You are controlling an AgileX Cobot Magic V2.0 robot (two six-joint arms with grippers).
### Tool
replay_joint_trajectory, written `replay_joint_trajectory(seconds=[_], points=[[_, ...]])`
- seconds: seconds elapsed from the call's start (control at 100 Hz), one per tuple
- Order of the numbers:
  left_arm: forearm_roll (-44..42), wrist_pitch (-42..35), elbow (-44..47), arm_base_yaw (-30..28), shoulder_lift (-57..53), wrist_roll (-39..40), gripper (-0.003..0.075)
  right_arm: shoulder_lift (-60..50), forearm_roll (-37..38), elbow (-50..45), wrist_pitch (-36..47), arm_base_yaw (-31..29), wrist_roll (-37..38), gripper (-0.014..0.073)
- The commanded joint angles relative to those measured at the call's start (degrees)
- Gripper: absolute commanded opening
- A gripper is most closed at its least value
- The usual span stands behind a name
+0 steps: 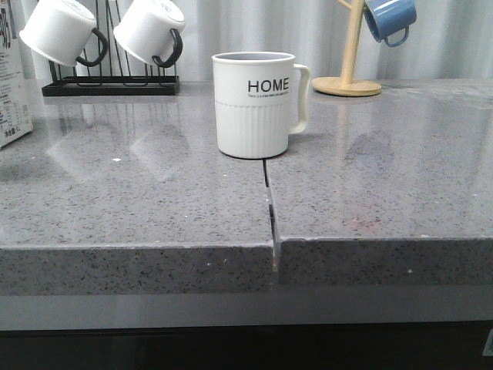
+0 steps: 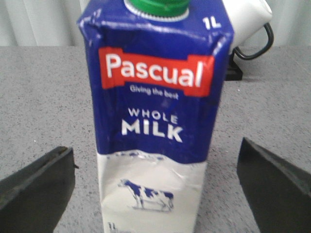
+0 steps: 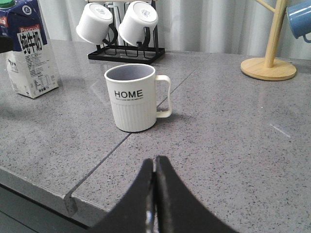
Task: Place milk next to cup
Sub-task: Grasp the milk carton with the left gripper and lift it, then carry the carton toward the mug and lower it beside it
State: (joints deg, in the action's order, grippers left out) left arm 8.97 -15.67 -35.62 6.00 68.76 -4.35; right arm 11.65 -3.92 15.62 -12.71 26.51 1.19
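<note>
The milk carton [image 2: 155, 121], blue on top with "WHOLE MILK", white below with a cow, stands upright on the grey counter. My left gripper [image 2: 156, 187] is open, its fingers wide apart on either side of the carton, not touching it. The carton also shows at the far left edge of the front view [image 1: 13, 85] and in the right wrist view [image 3: 28, 53]. The cream "HOME" cup [image 1: 258, 104] stands mid-counter, handle to the right; it shows in the right wrist view [image 3: 133, 97] too. My right gripper [image 3: 155, 167] is shut and empty, near the counter's front edge, before the cup.
A black rack [image 1: 112, 83] with two white black-handled mugs [image 1: 58, 31] stands at the back left. A wooden mug tree [image 1: 348, 77] with a blue mug [image 1: 389, 19] stands at the back right. A seam [image 1: 271, 208] runs down the counter from the cup.
</note>
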Motion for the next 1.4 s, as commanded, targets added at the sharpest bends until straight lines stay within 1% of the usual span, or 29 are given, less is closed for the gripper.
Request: replay_joint_trajectory(seconds=[0.0,0.31,0.59,0.63,0.68,0.73,0.85,0.91,0.97,1.14,1.21,1.28,1.34,1.35,1.36,1.39], points=[[0.38,-4.93,-3.26,-0.54,0.35,0.54,0.0638,0.27,0.48,1.48,4.29,0.04,-0.29,-0.0069],[-0.2,-7.09,-8.54,-0.54,7.1,0.54,0.0638,0.27,0.48,1.48,4.29,0.04,-0.29,-0.0069],[-0.2,-14.71,-11.45,-0.54,12.89,0.54,0.0635,0.27,0.48,1.48,4.29,0.04,-0.29,-0.0069],[-0.2,-15.16,-11.45,-0.54,13.21,0.54,0.0615,0.27,0.48,1.48,4.29,0.04,-0.29,-0.0069],[-0.2,-15.03,-11.45,-0.54,13.34,0.64,0.0562,0.27,0.48,1.48,4.29,0.04,-0.29,-0.0069],[-0.2,-14.95,-11.45,-0.43,13.34,0.64,0.0485,0.27,0.48,1.48,4.29,0.04,-0.29,-0.0069],[-0.47,-14.95,-11.45,-0.43,13.22,0.64,0.0252,0.27,0.48,1.48,4.29,0.04,-0.29,-0.0069],[-0.58,-14.48,-11.45,-0.43,12.81,0.64,0.0167,0.27,0.48,1.48,4.29,0.04,-0.29,-0.0069],[-0.32,-13.96,-11.45,-0.09,12.17,0.64,0.0139,0.27,0.48,1.48,4.29,0.04,-0.29,-0.0069],[0.24,-12.68,-11.02,2.42,8.27,-0.57,0.0139,0.27,0.48,1.48,4.23,0.04,-0.29,-0.0069],[3.42,-11.97,-11.02,4.21,6.8,-2.05,0.0139,0.27,0.48,1.48,4.23,0.04,-0.29,-0.0069],[8.64,-11.87,-11.02,7.03,5.77,-6.88,0.0139,0.27,0.48,1.48,4.23,0.04,-0.29,-0.0069],[14.45,-12.6,-11.02,10.27,5.31,-14.07,0.0137,0.27,0.48,1.48,4.23,0.04,-0.29,-0.0069],[17.17,-12.76,-11.02,11.11,5.31,-14.93,0.0137,0.27,0.48,1.48,4.23,0.04,-0.29,-0.0069],[17.17,-12.95,-11.02,11.54,5.31,-16.64,0.0138,0.27,0.48,1.48,4.23,0.04,-0.29,-0.0069],[21.75,-14.09,-11.02,13.37,5.31,-20.03,0.0138,0.27,0.48,1.48,4.23,0.04,-0.29,-0.0069]])
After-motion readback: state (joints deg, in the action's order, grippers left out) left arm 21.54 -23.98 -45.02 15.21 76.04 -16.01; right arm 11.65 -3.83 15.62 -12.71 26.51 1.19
